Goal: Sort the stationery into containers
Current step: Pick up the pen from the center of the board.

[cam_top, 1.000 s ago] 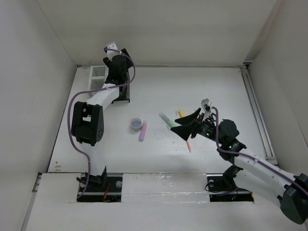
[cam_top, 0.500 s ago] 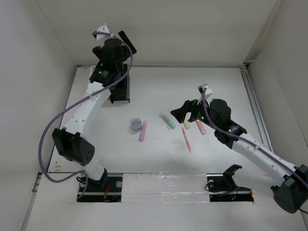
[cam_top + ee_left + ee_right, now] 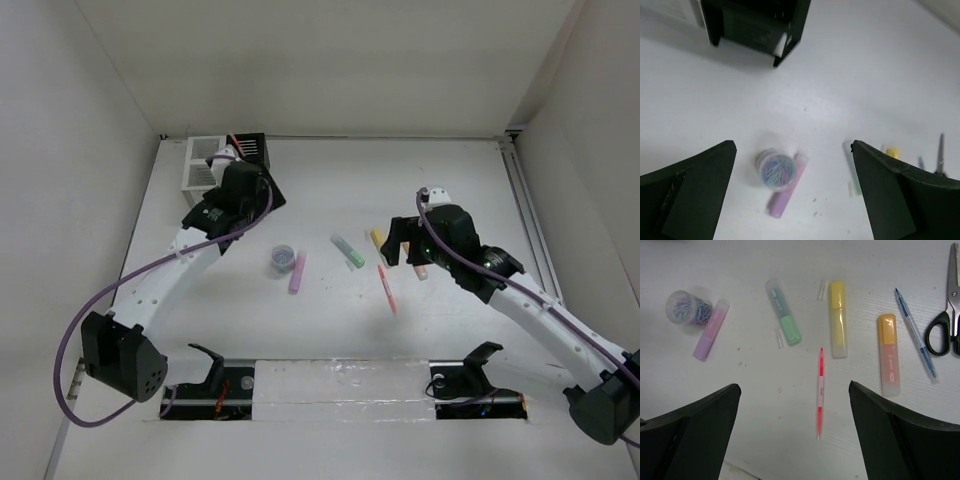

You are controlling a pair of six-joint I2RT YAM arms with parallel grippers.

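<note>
White matte surface (image 3: 450,180), boxed in by pale walls; strewn flat and apart across its middle, seemingly for one-by-one picking: chunky frosted-plastic purple marker (image 3: 710,329) just beside a clear round tub of clips (image 3: 686,306), then green marker (image 3: 783,311), yellow marker (image 3: 838,318), orange marker (image 3: 889,354), slim red pen (image 3: 820,392), blue pen (image 3: 915,334), black-handled scissors (image 3: 946,315); not yet sorted. Hovering above, right gripper (image 3: 795,390) spread wide and empty, framing the red pen; left gripper (image 3: 792,150) likewise agape, empty, over tub and purple marker. Beyond, at the far-left corner, joined slatted white box (image 3: 203,163) and black box (image 3: 247,150), awaiting deliveries.
</note>
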